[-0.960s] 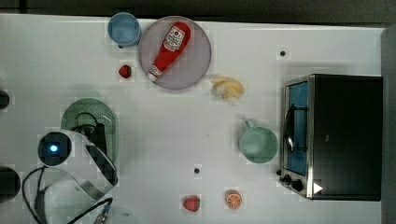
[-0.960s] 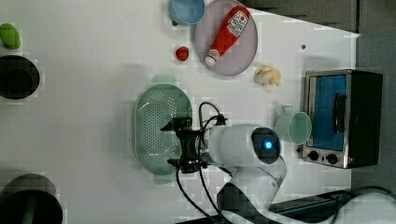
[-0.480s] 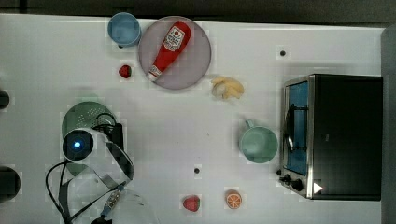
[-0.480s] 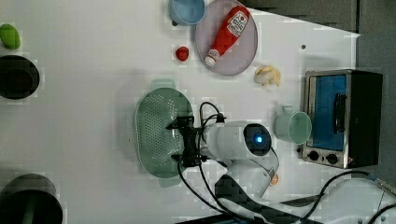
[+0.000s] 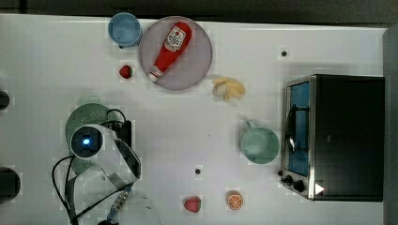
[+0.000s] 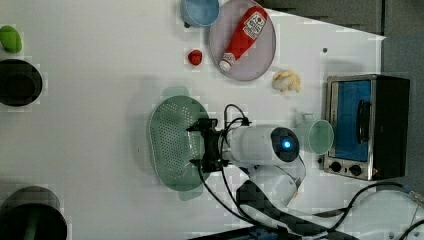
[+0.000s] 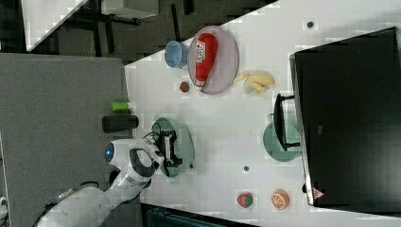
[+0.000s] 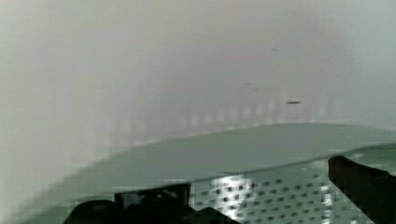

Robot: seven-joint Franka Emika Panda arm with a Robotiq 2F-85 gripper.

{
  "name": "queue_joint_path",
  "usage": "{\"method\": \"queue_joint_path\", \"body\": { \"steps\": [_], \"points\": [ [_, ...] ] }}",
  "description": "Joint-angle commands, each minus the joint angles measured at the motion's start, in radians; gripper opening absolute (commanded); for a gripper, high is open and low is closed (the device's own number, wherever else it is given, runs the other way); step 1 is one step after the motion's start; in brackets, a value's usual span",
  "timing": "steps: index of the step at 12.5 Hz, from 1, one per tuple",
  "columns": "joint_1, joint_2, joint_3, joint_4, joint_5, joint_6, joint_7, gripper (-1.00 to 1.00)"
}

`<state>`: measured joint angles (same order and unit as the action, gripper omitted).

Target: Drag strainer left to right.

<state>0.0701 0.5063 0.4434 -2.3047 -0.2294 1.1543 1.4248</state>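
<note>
Dragging, top view: the arm has slid right onto the strainer (image 5: 91, 115) at middle left.
Left view: gripper (image 6: 200, 145) now reaches over the strainer's right rim at frame centre, fingers spread wide, holding nothing.
Right view: strainer (image 7: 182, 142) at centre left.
Meaning: drag to the right begun, fingers open.
</note>
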Motion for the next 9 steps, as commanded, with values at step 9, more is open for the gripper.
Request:
{"method": "queue_joint_path", "body": {
  "steps": [9],
  "points": [
    [-0.185, -0.113, -0.053, -0.104, -0.022, -0.014, -0.16, 1.0]
  ]
}}
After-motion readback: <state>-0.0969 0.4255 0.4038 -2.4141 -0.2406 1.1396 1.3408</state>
